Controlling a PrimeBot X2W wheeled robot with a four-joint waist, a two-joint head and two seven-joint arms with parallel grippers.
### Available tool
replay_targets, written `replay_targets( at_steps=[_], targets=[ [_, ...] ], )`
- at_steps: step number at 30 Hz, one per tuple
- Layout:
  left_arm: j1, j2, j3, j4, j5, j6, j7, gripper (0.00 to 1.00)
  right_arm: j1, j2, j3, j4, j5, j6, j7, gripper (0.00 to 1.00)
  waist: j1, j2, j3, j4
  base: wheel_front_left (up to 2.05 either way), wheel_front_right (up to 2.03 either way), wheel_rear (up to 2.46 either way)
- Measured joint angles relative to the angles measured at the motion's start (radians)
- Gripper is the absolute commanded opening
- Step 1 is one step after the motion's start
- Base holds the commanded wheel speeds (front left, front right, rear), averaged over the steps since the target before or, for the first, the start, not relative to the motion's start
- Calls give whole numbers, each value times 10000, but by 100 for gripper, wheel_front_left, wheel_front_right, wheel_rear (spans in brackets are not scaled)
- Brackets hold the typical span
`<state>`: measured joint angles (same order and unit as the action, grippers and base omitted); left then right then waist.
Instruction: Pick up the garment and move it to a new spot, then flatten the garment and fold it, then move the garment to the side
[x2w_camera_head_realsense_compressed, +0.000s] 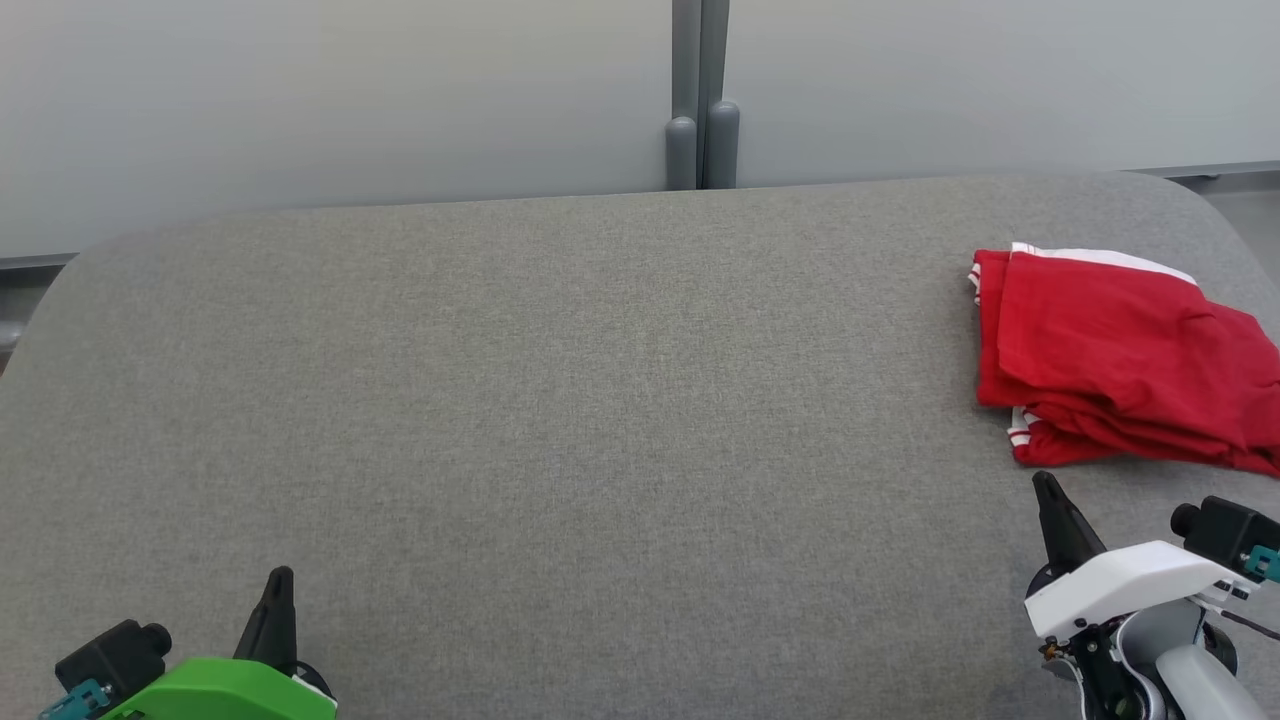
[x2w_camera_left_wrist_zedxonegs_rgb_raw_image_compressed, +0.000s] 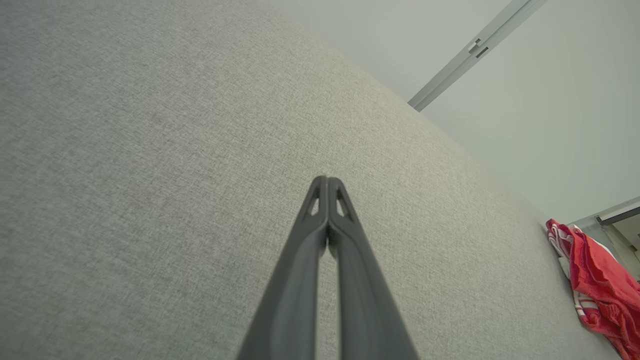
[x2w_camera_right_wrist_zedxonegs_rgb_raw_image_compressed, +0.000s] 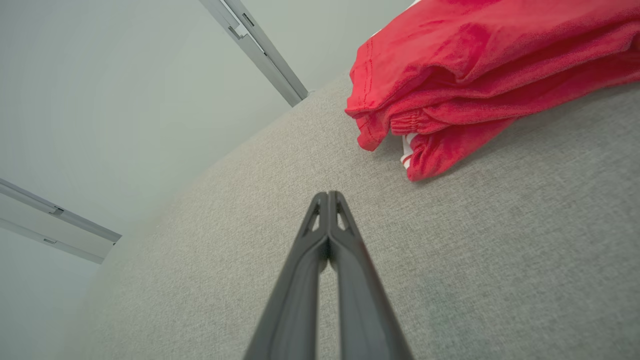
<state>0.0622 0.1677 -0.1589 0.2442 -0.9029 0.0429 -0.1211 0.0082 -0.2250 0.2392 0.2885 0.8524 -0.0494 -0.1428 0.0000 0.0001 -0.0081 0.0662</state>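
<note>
The garment is red with white trim and lies folded in a bundle at the right side of the grey fabric table. My right gripper is shut and empty, just in front of the garment's near edge and apart from it. In the right wrist view the garment fills the upper right beyond the shut fingertips of my right gripper. My left gripper is shut and empty at the lower left, far from the cloth. From the left wrist, the left gripper points over bare table, the garment at far right.
A pale wall with a grey vertical post stands behind the table. The table's rounded corners and edges lie close to the garment on the right.
</note>
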Motion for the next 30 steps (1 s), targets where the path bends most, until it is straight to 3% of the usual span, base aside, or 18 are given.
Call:
replay_targets(
  at_steps=[30],
  targets=[
    [-452,-575,1003,84,-3114,-671,1035,0,-238,717,-1538,-23,3413,744,1028,0,0,0,49,-298,0,0,0]
  ],
)
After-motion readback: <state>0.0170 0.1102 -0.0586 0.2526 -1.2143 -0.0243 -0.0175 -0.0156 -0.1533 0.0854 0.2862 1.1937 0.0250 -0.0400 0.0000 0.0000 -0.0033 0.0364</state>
